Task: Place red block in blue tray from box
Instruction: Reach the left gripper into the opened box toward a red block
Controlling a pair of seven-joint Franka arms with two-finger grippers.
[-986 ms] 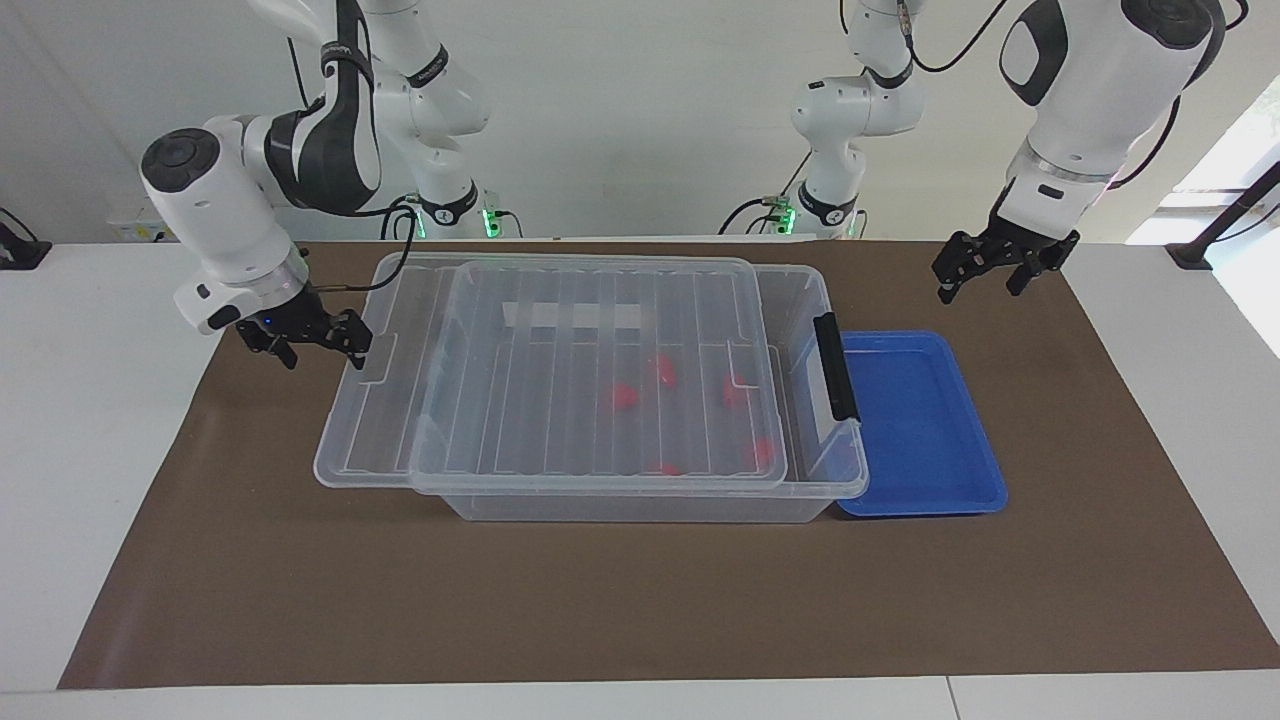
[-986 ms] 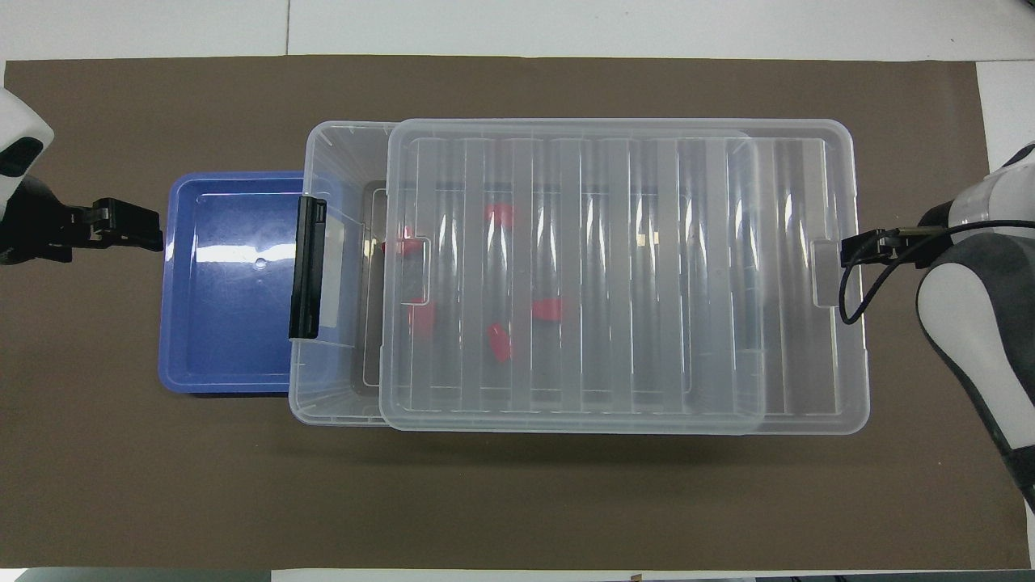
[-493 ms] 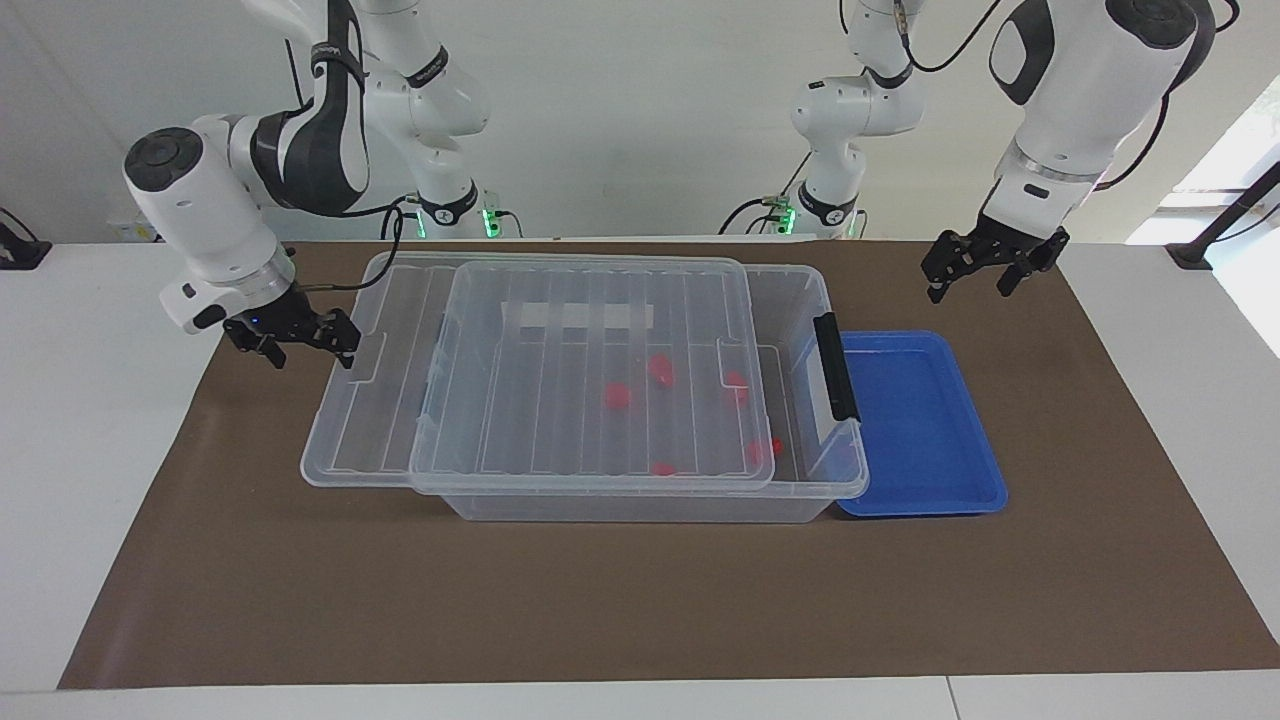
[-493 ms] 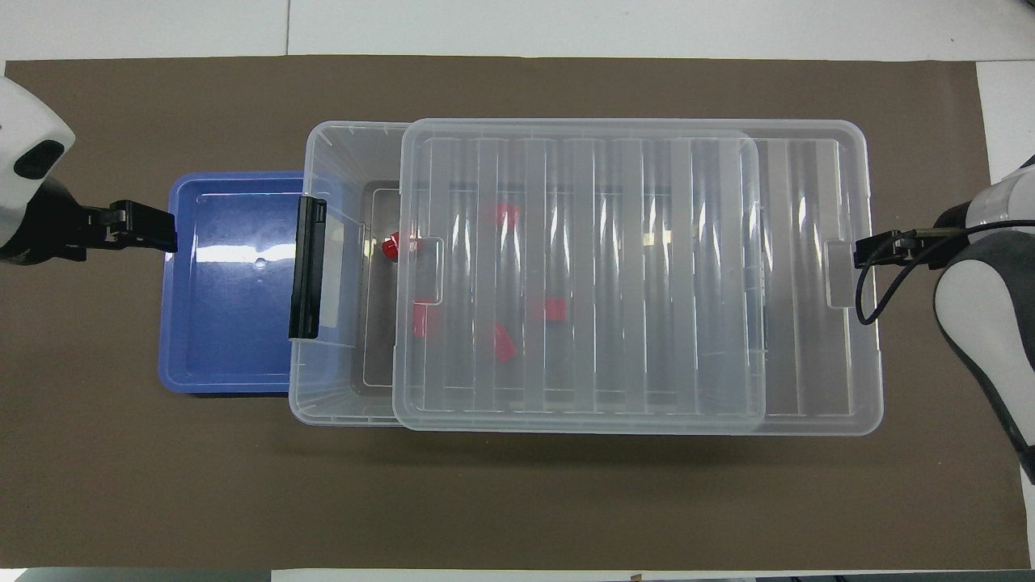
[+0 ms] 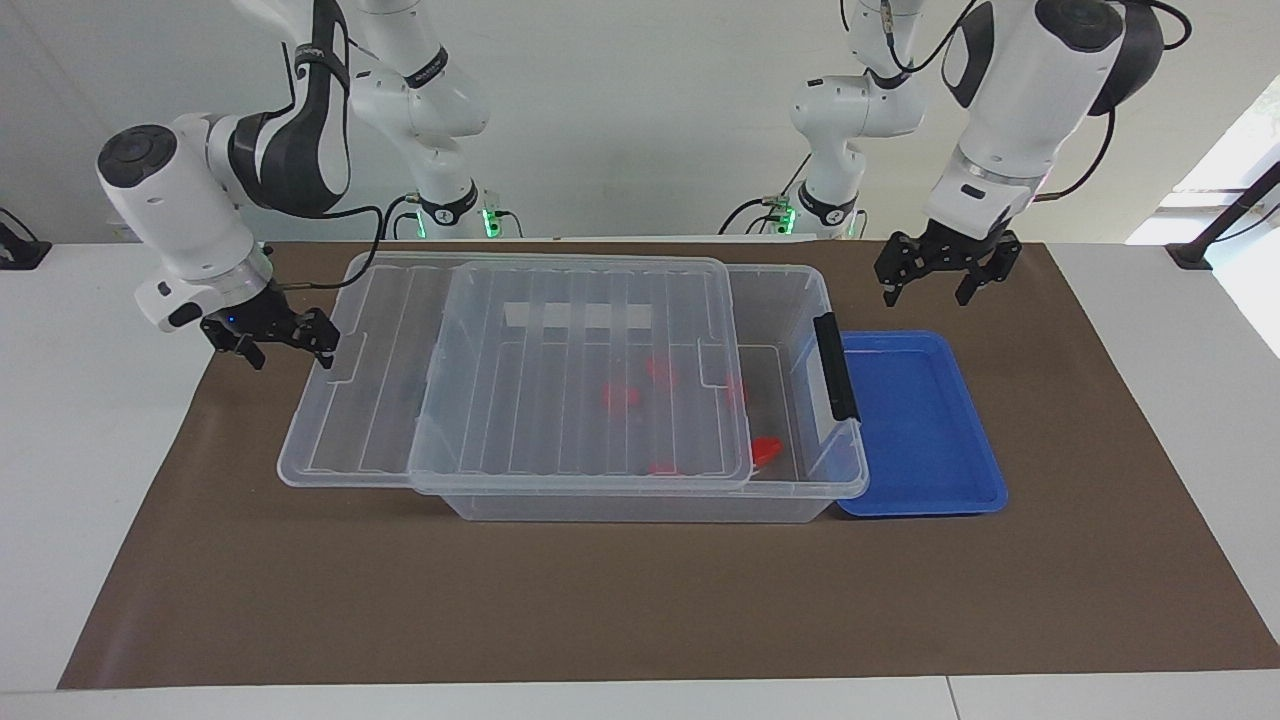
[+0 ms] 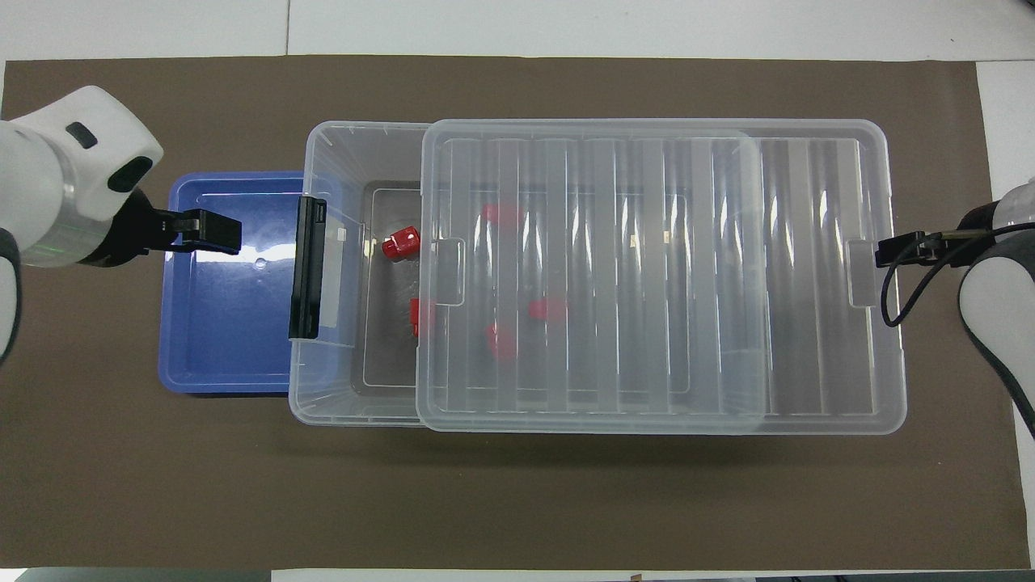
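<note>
Block [image 6: 401, 243] in box [image 6: 340, 145] looks light, stiff, slick: pinch its flat sides. Left gripper [image 5: 935, 283] spread above tray [image 5: 975, 470]; right gripper [image 5: 280, 340] open.

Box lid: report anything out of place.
The lid sits off-centre on the box, overhanging toward the right arm's end, with the right pincer at its tab. The end by the blue tray is uncovered, exposing one red block.

block [image 6: 401, 243] in box [image 6: 335, 145] | lid [image 6: 663, 275] on box | tray [image 6: 230, 339] beside box
</note>
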